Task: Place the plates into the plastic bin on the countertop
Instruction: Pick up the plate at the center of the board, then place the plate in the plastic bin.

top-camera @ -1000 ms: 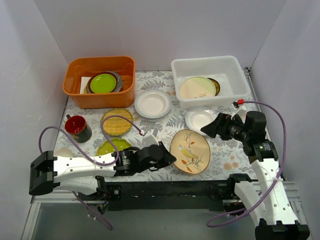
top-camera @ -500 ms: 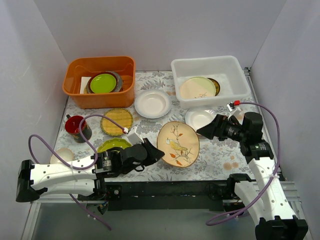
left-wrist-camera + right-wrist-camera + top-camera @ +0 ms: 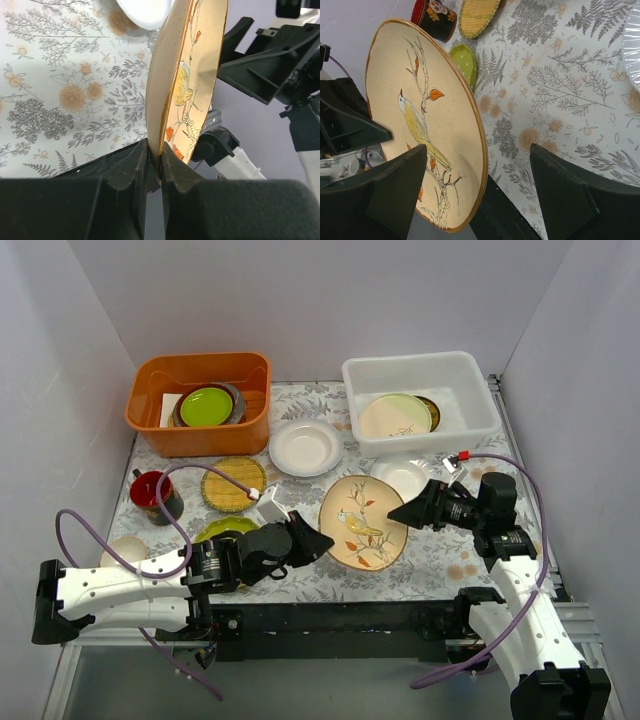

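Translucent white plastic bin (image 3: 410, 362) holds two plates (image 3: 395, 415); left gripper (image 3: 328, 540) pinches round cream bird-painted plate (image 3: 365, 522), right gripper (image 3: 394, 512) jaws spread; four others lie outside.

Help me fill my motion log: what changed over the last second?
The left claw, shut on the bird plate, rose, lifting it. The right claw moved left toward it, open, jaws now either side of its rim. The orange tub, plastic bin and other plates stayed put.
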Controlling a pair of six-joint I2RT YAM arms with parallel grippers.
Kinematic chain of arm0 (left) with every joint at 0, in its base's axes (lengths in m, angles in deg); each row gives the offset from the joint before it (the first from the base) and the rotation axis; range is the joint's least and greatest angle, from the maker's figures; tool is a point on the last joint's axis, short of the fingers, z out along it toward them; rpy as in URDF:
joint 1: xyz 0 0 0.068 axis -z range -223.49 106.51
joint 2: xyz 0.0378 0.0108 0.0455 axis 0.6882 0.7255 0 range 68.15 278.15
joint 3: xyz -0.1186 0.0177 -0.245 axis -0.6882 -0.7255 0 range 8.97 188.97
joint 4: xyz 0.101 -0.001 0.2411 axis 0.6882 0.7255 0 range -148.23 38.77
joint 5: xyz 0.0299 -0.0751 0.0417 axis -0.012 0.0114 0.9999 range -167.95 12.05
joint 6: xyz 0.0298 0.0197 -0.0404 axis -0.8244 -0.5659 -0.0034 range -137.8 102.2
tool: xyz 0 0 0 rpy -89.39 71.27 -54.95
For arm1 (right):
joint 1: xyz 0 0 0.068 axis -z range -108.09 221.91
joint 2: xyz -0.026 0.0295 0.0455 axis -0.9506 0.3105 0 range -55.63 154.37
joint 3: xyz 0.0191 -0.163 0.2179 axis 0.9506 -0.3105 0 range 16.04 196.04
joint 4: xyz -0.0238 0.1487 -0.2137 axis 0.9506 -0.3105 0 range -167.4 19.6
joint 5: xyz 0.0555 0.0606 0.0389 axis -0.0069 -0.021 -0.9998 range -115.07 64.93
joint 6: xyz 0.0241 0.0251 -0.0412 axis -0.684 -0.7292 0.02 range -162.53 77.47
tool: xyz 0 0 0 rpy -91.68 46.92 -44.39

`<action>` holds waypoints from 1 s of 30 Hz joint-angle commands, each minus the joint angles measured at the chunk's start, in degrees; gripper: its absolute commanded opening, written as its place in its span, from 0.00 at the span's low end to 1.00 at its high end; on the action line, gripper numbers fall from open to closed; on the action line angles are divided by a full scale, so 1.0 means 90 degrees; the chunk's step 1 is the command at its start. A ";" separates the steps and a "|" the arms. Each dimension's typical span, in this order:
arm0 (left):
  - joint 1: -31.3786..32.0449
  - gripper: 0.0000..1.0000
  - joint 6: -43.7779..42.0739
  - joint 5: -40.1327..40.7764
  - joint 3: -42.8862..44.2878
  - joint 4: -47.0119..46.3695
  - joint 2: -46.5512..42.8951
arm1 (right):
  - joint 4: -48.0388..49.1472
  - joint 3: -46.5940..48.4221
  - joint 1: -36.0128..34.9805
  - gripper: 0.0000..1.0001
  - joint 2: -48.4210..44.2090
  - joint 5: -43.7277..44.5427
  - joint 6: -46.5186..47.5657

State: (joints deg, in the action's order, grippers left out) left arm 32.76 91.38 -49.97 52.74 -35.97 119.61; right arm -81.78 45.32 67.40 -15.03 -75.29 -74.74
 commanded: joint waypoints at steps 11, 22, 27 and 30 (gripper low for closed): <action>0.0024 0.00 -0.0208 -0.0151 0.0635 -0.1351 0.0171 | 0.0756 -0.0245 0.0013 0.31 -0.0038 -0.0563 -0.0299; 0.0024 0.06 -0.0052 0.0181 0.0693 -0.0492 -0.0190 | 0.0688 -0.0197 0.0013 0.01 -0.0195 -0.0436 -0.0240; 0.0024 0.46 -0.0061 0.0269 0.0761 -0.0257 -0.0249 | 0.0630 -0.0099 0.0004 0.01 -0.0165 -0.0387 -0.0211; 0.0024 0.69 -0.0061 0.0473 0.0985 0.0162 -0.0220 | 0.0561 -0.0060 0.0004 0.01 -0.0156 -0.0358 -0.0162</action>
State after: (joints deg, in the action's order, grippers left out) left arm 32.78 90.66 -50.21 55.95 -33.87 120.29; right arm -77.96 43.22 67.38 -16.19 -80.10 -78.85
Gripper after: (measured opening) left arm 0.602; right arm 0.108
